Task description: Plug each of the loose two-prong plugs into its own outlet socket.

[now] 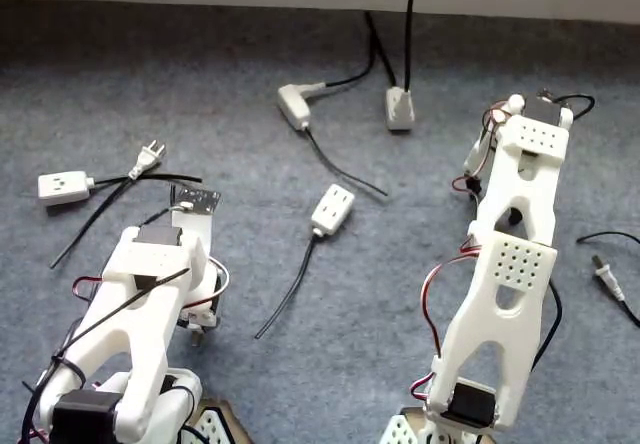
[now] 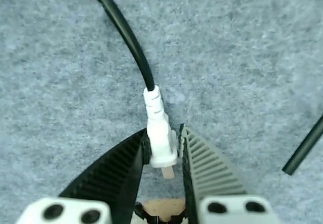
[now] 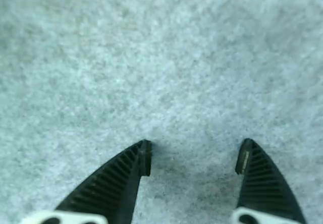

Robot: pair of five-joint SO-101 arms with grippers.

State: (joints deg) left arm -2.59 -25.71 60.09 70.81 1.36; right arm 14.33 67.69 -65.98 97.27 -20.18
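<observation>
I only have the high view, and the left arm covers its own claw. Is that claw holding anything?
Observer: Not yet. In the left wrist view, the left claw is still part open around a white two-prong plug, whose black cord runs away over the carpet.
Operator: And is the right claw open?
Observer: It is open. In the right wrist view, the right claw hangs over bare grey carpet with nothing between its fingers.
</observation>
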